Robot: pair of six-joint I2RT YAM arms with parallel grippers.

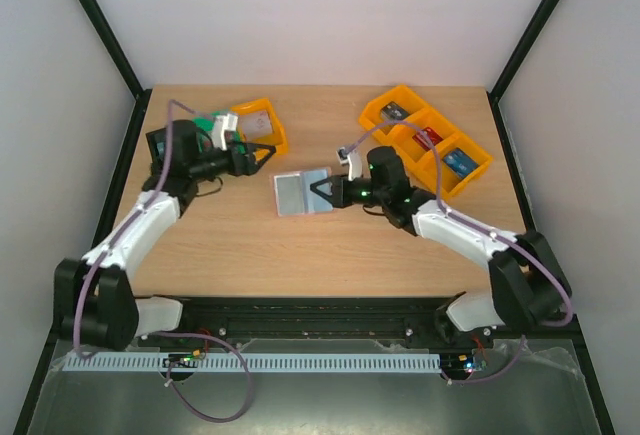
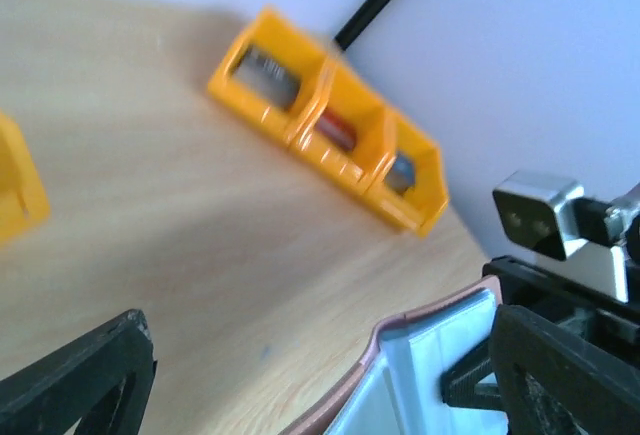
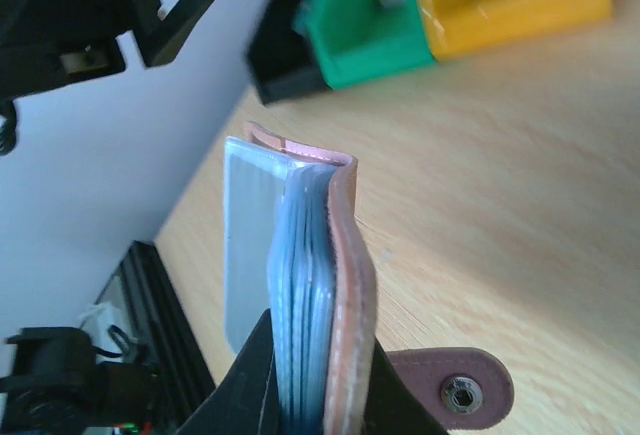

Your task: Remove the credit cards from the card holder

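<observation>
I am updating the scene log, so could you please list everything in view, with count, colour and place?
card holder: one, tan outside, light blue inside, middle of the table
credit cards: three seem to show, grey, red and blue, one in each compartment of the bin row
bin row: one with three compartments, orange, far right
single bin: one, orange, far left, something pale inside
green bin: one, green, beside the single bin
black bin: one, black, next to the green bin
table: one, light wood
left gripper: one, black, open, near the single bin
right gripper: one, black, shut on the card holder's edge
</observation>
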